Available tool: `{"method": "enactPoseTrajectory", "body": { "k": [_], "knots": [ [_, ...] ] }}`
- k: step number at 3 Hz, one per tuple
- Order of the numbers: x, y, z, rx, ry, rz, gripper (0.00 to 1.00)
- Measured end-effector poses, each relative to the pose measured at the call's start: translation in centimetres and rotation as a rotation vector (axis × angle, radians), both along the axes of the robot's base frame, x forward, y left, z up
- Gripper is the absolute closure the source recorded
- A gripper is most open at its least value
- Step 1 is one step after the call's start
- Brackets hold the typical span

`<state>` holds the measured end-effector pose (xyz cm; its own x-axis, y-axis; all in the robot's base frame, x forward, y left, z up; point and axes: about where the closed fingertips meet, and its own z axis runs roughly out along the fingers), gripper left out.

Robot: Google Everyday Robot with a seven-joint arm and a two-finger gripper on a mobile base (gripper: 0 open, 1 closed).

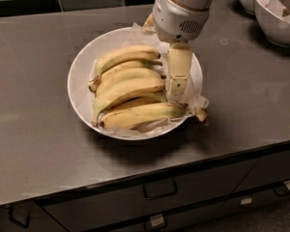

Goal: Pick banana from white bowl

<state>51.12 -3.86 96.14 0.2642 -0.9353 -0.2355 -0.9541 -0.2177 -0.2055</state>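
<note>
The wide white bowl (79, 76), lined with crinkled white paper, sits on the grey counter and holds several bananas lying side by side. The banana (128, 88) is the thick, long, curved one in the middle of the pile, pale yellow and greenish toward its lower-left end. A slimmer banana (142, 114) lies in front of it, with a dark-brown stem stub (201, 114) over the bowl's right rim. My gripper (175, 96) hangs from the white wrist over the right side of the bowl, right at the bananas' right ends, with its tip still above them.
Two smaller, deeper white bowls (275, 13) stand at the back right corner of the counter. A dark tiled wall runs along the back. The counter's front edge is near, with drawers (159, 190) below it.
</note>
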Motion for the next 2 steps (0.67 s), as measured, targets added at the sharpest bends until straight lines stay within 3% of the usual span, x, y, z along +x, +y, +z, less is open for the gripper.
{"method": "enactPoseTrajectory", "body": {
  "k": [2],
  "knots": [
    [-0.22,1.28,-2.06,0.013,0.052,0.021,0.00]
  ]
}}
